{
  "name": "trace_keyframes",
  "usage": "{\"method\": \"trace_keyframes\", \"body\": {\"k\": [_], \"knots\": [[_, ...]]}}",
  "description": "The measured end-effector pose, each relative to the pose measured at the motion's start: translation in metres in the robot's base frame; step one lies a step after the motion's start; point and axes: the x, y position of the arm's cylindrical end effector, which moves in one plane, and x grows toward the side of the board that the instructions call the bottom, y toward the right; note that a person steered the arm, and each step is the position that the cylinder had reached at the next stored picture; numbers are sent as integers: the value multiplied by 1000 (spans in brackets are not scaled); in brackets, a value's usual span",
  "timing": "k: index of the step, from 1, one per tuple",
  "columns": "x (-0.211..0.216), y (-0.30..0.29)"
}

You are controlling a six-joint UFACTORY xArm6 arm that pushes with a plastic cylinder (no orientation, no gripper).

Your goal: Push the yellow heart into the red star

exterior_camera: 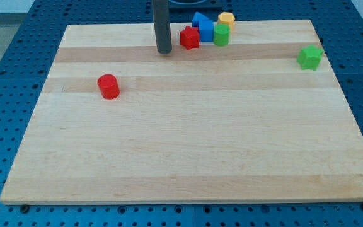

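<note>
The robot's only visible part was a straight, round rod of dark grey, nearly black, with a smooth matt surface. A faint lighter sheen ran down its length on one side. It kept the same thickness from the view's top down to my tip [164, 52], which ended blunt and rounded. No cables, screws or markings showed on it.

a pale wooden board [188, 139] lies on a blue perforated table [5, 94], evenly lit.
</note>
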Motion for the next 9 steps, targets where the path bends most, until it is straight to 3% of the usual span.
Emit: {"method": "trace_keyframes", "body": {"k": [2,4,7,9], "knots": [[1,-40],[-55,-48],[-64,10],[-64,3]]}}
